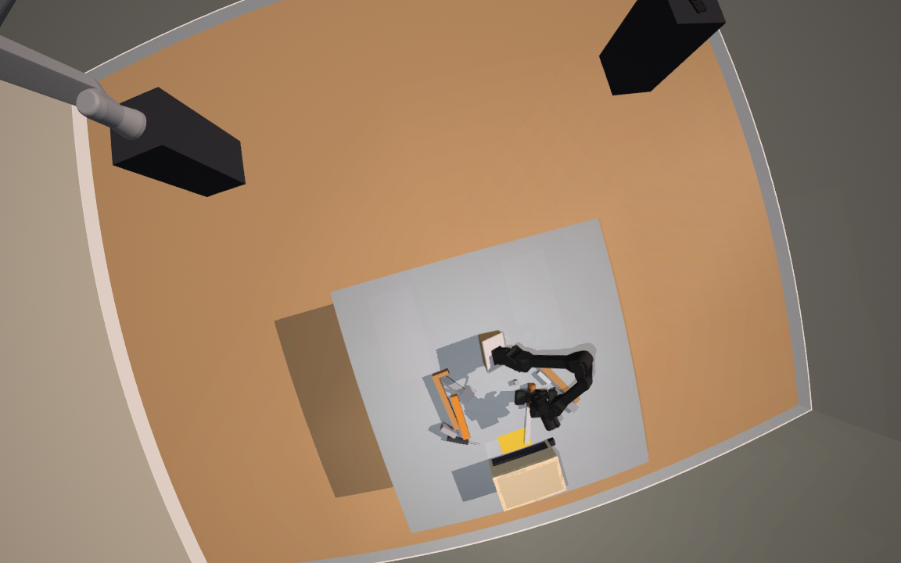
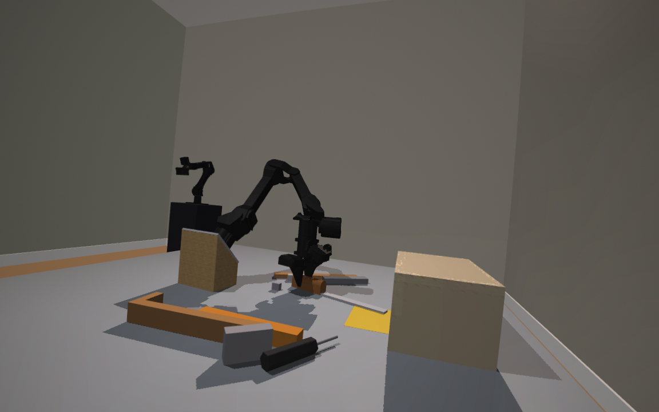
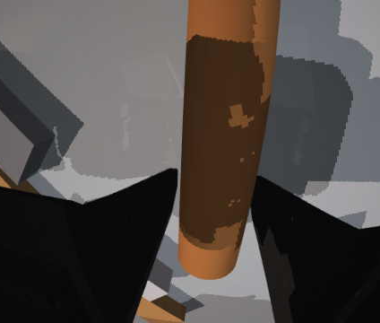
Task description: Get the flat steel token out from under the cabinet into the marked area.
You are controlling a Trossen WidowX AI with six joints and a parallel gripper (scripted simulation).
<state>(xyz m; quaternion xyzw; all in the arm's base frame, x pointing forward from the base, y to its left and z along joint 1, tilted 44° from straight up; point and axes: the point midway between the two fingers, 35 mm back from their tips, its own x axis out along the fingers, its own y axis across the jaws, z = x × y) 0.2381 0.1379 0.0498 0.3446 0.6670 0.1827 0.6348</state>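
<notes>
The cabinet (image 1: pixel 529 482) (image 2: pixel 447 312) stands at the table's far side, its dark vent slots (image 1: pixel 522 452) facing the arm. The yellow marked area (image 1: pixel 510 442) (image 2: pixel 365 319) lies in front of it. The token cannot be seen. A tool lies with its orange handle (image 1: pixel 531 386) (image 2: pixel 317 285) (image 3: pixel 221 135) under my hand; its thin grey bar (image 1: pixel 527 425) (image 2: pixel 354 302) reaches to the marked area's side, the tip short of the cabinet front. My gripper (image 2: pixel 304 280) (image 3: pixel 214 181) is partly open around the handle, with a narrow gap at the left finger in the wrist view.
An orange L-shaped piece (image 1: pixel 443 402) (image 2: pixel 183 316), another orange bar (image 1: pixel 460 416), a grey block (image 2: pixel 247 344) and a black-handled screwdriver (image 1: pixel 457 440) (image 2: pixel 289 353) lie to one side. A small grey cube (image 1: pixel 515 381) (image 2: pixel 276 286) is near the hand. A dark grey bar (image 2: pixel 344 281) lies beyond it.
</notes>
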